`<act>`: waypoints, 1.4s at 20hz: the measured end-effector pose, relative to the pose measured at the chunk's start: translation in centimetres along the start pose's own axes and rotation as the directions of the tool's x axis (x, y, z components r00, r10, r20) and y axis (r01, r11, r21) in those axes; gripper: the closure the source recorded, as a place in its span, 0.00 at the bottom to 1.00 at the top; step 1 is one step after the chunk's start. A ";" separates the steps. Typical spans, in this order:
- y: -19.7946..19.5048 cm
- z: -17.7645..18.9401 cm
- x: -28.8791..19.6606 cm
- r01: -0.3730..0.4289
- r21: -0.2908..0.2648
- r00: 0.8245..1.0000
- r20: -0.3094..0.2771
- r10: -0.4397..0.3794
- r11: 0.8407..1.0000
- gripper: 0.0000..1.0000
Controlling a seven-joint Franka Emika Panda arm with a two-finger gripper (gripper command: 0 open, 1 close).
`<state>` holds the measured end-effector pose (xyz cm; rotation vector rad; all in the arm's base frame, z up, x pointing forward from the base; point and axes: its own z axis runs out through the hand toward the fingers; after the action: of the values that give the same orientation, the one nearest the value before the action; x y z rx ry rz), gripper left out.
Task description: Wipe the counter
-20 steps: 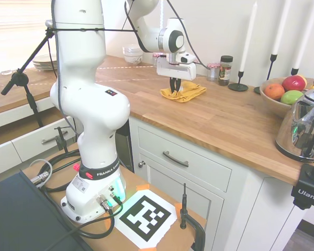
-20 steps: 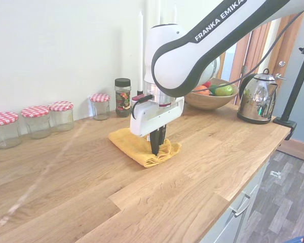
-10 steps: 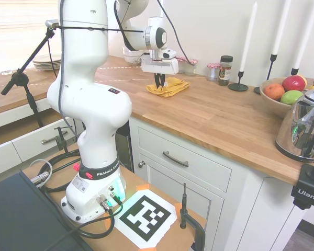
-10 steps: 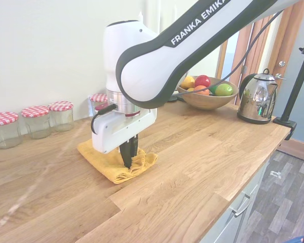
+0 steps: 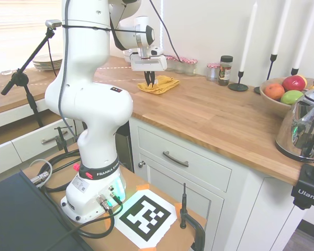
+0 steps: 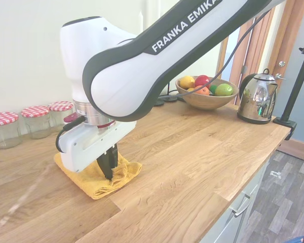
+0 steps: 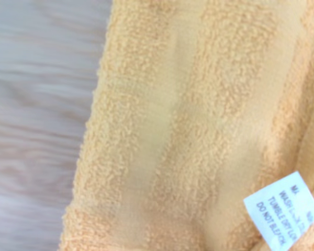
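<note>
Gripper [image 6: 108,174] pinched shut on yellow towel [image 6: 122,172], pressing it onto the counter [image 6: 192,157]. Open wood runs from towel toward 3 o'clock; front edge toward 5. Checked-lid jars [image 6: 38,120] at 11. Care tag [image 7: 280,214]: "TUMBLE DRY LOW", "DO NOT BLEACH". Arm lettering: "FRANKA EMIKA".

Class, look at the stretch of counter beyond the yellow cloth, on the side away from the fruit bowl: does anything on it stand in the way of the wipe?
Nothing visible does. The gripper presses the yellow cloth onto the counter, and the wood beyond it is bare. The checked-lid jars stand back by the wall, off that line.
</note>
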<state>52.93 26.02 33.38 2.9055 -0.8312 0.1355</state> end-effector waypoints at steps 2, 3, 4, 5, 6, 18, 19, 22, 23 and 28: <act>-0.4 -0.2 -0.4 0.005 -0.003 1.000 -0.001 -0.005 1.000 1.00; -0.4 -0.3 -0.3 0.005 -0.008 1.000 0.001 -0.005 1.000 0.00; -0.4 -0.5 -0.3 0.003 -0.013 1.000 0.003 -0.003 1.000 0.00; -0.4 -0.6 -0.2 0.000 -0.017 1.000 0.006 0.000 1.000 0.00; -0.4 -0.6 0.0 -0.003 -0.019 1.000 0.008 0.003 1.000 0.00; -0.1 -1.2 0.9 -0.013 -0.023 1.000 0.017 0.014 1.000 0.00; -0.1 -1.3 1.0 -0.015 -0.022 1.000 0.017 0.015 1.000 0.00; 0.0 -1.3 1.3 -0.018 -0.023 1.000 0.017 0.018 1.000 0.00; 0.1 -1.3 1.4 -0.019 -0.023 1.000 0.017 0.020 1.000 0.00; 0.7 -2.2 2.2 -0.034 -0.012 0.999 0.009 0.035 0.999 0.00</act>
<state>54.26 24.61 35.86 2.8840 -0.8808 0.1204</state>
